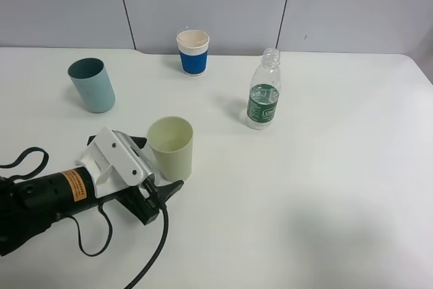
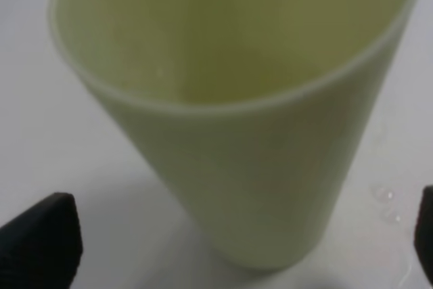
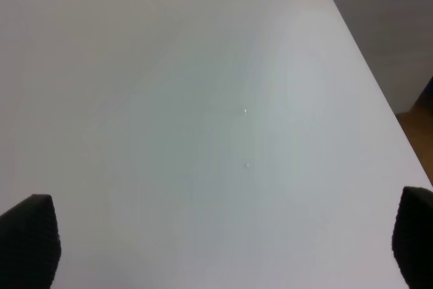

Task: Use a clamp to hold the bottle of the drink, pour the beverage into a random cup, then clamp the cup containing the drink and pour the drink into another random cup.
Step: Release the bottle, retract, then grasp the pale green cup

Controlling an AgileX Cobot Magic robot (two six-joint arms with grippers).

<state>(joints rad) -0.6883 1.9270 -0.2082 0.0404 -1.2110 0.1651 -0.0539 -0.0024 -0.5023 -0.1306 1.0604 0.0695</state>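
1. The cup containing the drink (image 1: pixel 170 145), a pale yellow-green plastic tumbler, is judged to be light and thin-walled. Some give under pressure is to be expected, and a hard squeeze could buckle the wall or push liquid over the rim.
2. Its wall is smooth and tapers to a narrower base, so a downward slip through the jaws would probably be checked by the widening wall. Hold is best taken around the middle of the wall, well under the rim, with the pads set square to it.
3. How much of the beverage is inside cannot be told, as the left wrist view is blurred. The cup is best treated as partly filled and kept upright until it is tipped. A few droplets (image 2: pixel 385 197) are seen on the table (image 1: pixel 325 194) beside its base, so a wet, slippery wall is possible.
4. The left end effector (image 1: pixel 158 164) is spread wide and gripping nothing. It is held low over the table with the cup upright between its black fingertips (image 2: pixel 40 241), apparently clear of both.
5. The cup is placed near the front left of the table. The teal cup (image 1: pixel 92 84) is set well apart behind it, and the bottle (image 1: pixel 264 96) is stood uncapped well apart to the right.
6. The right end effector (image 3: pixel 222 238) is likewise spread wide and empty, and only bare table is seen beneath it.
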